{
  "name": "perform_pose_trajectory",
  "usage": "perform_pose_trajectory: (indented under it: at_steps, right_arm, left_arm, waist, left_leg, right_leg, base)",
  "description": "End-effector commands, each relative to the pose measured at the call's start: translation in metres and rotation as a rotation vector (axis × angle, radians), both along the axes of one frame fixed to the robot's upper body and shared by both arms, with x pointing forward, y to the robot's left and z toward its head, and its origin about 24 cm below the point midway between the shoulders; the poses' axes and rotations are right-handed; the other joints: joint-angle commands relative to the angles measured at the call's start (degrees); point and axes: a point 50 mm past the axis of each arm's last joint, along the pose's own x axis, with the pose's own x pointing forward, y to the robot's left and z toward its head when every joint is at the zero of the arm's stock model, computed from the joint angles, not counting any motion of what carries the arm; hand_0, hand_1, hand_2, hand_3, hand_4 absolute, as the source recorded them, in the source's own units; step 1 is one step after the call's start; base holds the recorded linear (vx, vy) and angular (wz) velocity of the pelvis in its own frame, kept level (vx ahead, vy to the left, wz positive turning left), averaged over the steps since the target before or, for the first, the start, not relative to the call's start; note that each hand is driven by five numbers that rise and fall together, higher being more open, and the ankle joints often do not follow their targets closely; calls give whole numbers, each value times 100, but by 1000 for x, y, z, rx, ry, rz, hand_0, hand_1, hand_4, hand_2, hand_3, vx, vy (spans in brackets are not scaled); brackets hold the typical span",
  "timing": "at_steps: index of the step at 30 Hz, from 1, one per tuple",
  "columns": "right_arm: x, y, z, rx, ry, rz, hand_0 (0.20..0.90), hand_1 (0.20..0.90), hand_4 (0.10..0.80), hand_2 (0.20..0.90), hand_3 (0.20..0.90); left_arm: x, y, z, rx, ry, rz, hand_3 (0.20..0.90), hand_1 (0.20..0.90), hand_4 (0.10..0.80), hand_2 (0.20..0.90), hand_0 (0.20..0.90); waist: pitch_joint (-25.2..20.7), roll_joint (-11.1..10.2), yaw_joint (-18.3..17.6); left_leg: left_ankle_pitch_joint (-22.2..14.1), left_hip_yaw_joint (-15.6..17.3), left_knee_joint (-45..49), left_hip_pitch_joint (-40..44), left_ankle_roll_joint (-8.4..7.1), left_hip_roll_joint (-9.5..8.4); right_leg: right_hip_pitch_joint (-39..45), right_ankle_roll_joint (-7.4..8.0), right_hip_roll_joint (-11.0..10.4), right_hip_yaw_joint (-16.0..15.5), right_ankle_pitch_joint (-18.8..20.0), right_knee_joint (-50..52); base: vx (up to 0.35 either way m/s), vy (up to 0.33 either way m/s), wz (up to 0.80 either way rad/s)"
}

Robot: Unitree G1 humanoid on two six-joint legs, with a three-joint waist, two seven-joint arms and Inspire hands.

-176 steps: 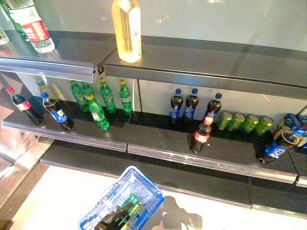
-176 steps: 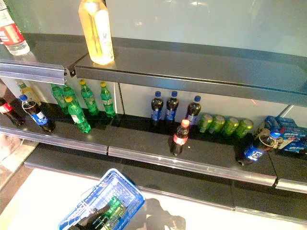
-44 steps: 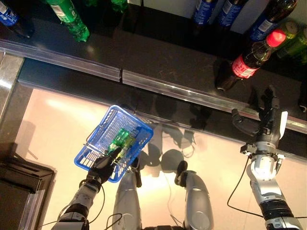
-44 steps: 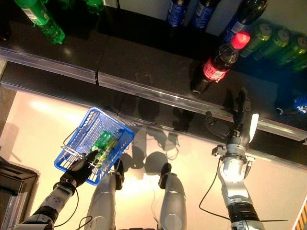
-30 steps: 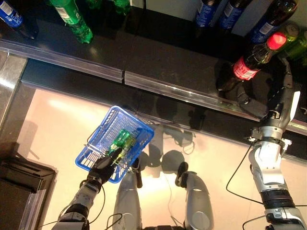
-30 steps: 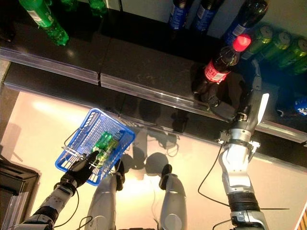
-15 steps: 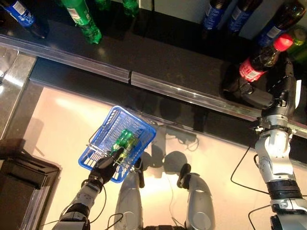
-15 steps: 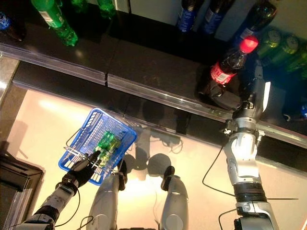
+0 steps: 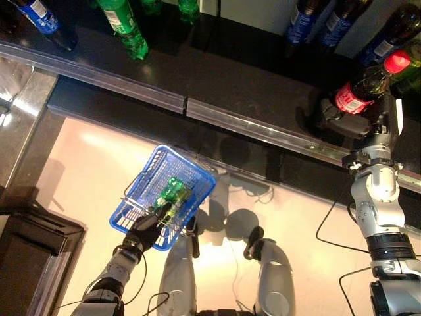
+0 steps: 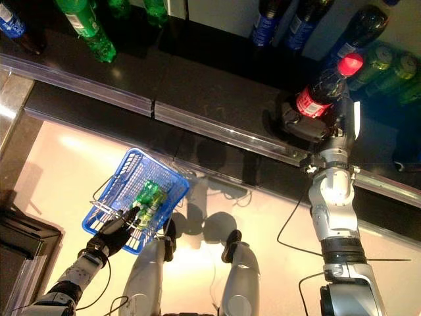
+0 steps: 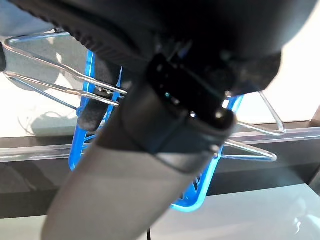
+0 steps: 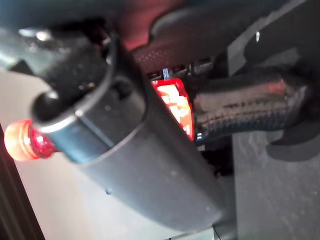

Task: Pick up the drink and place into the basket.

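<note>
Right hand (image 10: 314,128) up at the shelf (image 9: 217,79) on the right side, fingers and thumb open round the lower body of the cola bottle (image 9: 365,84), the one with red cap and red label. From the right wrist view, dark fingers (image 12: 250,107) open by the red label, thumb on the other side, so not yet closed on the bottle. Bottle standing on the shelf near its front rail, leaning a little to the right; not possible to tell if the base is lifted. Just behind it, on the far part of the shelf, blue-label dark bottles (image 9: 306,20), and green cans (image 10: 388,66) at the far right. On the far left of the shelf, green bottles (image 9: 122,23). Left hand (image 9: 141,232) low on the left, closed on the wire handle of the blue basket (image 9: 141,191), held above the pale floor (image 9: 79,164), well apart from the cola bottle. Inside the basket, one green bottle (image 9: 172,194) lying flat. In the left wrist view, wire handles and blue rim (image 11: 82,127) visible past the hand.
</note>
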Motion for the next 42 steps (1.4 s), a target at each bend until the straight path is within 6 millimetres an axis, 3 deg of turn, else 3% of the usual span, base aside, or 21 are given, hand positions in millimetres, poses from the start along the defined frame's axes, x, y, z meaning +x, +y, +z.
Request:
perform_pose_trajectory:
  at_steps: [1, 3, 4, 5, 6, 26, 33, 36, 42]
  right_arm:
    - [-2, -16, 58, -55, -196, -20, 900, 900, 800, 900, 900]
    - [1, -15, 61, -58, -192, -10, 900, 900, 800, 900, 900]
    - [1, -15, 62, -60, -194, -11, 733, 733, 605, 733, 705]
    - [2, -16, 64, -67, -197, -18, 465, 465, 292, 465, 392]
    - [2, -16, 67, -65, -200, -17, 300, 300, 100, 300, 200]
    - [1, -10, 72, -82, -221, -8, 300, 300, 100, 300, 200]
    - [-1, 3, 69, -138, -233, 55, 300, 300, 100, 300, 200]
    - [-3, 10, 67, -165, -233, 85, 300, 300, 100, 300, 200]
    - [-17, 27, 52, -222, -229, 134, 300, 300, 100, 300, 200]
  left_arm:
    - [-39, -3, -20, 17, 50, -179, 200, 300, 100, 300, 300]
    - [-39, -3, -20, 20, 52, -187, 200, 300, 100, 300, 300]
    - [-39, -3, -20, 21, 52, -188, 200, 300, 100, 300, 300]
    - [-40, -3, -21, 20, 54, -191, 200, 300, 100, 300, 300]
    - [-40, -4, -21, 21, 55, -194, 200, 300, 100, 300, 300]
    - [-38, -6, -20, 21, 53, -201, 200, 300, 100, 300, 300]
    - [-44, -4, -23, 22, 59, -198, 200, 300, 100, 300, 300]
    - [-47, -4, -24, 22, 58, -194, 200, 300, 100, 300, 300]
    - [-63, -4, -31, 29, 81, -189, 200, 300, 100, 300, 300]
  waist:
    - [-553, 89, 184]
    - [-553, 96, 210]
    - [-552, 97, 213]
    - [-555, 99, 225]
    - [-556, 102, 230]
    - [-544, 129, 221]
    - [-596, 105, 214]
    - [-633, 89, 209]
    - [-965, -3, 216]
  left_leg:
    - [-110, 24, -681, 758, 295, -114]
    - [-106, 13, -681, 759, 294, -122]
    - [-104, 11, -686, 764, 294, -123]
    - [-100, 12, -685, 772, 295, -123]
    - [-102, 14, -683, 775, 296, -123]
    - [-108, 18, -704, 797, 296, -168]
    - [-60, 38, -914, 965, 275, -180]
    - [24, 50, -1126, 1098, 242, -182]
    - [470, 275, -2080, 1713, 19, -85]
  right_leg:
    - [-529, 637, -179, 113, 1284, 178]
    - [-526, 638, -191, 100, 1290, 180]
    - [-520, 638, -192, 95, 1289, 177]
    - [-511, 631, -192, 90, 1279, 179]
    - [-514, 629, -196, 86, 1278, 189]
    - [-475, 604, -209, 63, 1226, 122]
    - [-344, 628, -197, 63, 1286, -96]
    - [-217, 653, -186, 77, 1375, -302]
    - [655, 710, -132, -119, 1520, -1387]
  base:
    - [5, -1, 4]
    - [5, -3, 6]
    - [6, -1, 6]
    - [6, 4, 6]
    - [6, 9, 5]
    - [0, 3, 1]
    - [4, 1, 0]
    - [34, 7, 1]
    - [93, -6, 4]
